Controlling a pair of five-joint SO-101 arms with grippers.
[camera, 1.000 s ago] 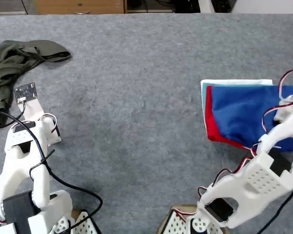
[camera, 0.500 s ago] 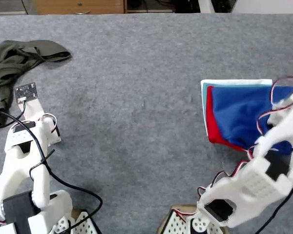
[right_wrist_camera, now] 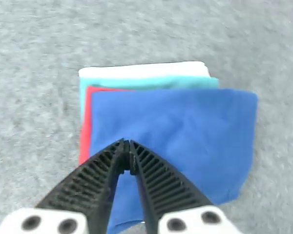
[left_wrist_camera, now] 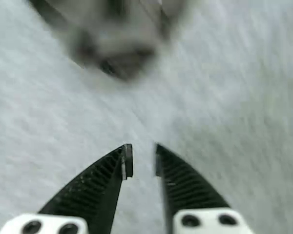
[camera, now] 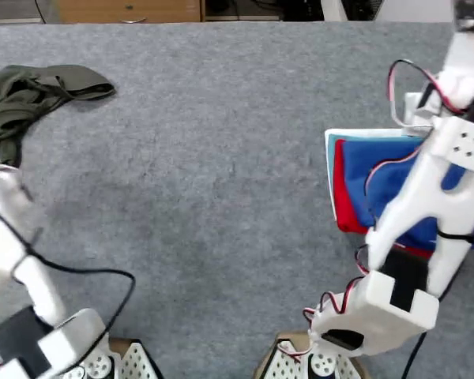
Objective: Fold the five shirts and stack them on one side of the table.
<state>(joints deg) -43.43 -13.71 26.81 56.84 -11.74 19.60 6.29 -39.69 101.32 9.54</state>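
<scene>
The right arm [camera: 426, 197] is swinging up and away from the near edge of the stack [camera: 355, 170], and it is now stretching across the pile toward the far side of the tabletop [camera: 221, 158]. The left arm [camera: 16, 268] is pulling back toward the left edge, away from the spot beside the olive shirt [camera: 31, 91] where it was sitting a moment ago.

The right hand [right_wrist_camera: 128, 156] is hanging above the stack with its fingers pressed together and nothing between them. The left hand [left_wrist_camera: 142, 161] is pointing down at bare grey tabletop with its fingers a narrow gap apart, gripping nothing. A blurred dark shape is lying beyond it, too smeared to identify.

Four folded shirts are lying stacked on the right side of the tabletop. The blue shirt [right_wrist_camera: 185, 126] is sitting on top. A strip of the red shirt [right_wrist_camera: 84, 126] is showing along one side, and past the far edge the teal shirt [right_wrist_camera: 146, 83] and then the white shirt [right_wrist_camera: 141, 70] are peeking out. The olive shirt is lying crumpled and unfolded at the far left corner, well apart from the stack.
</scene>
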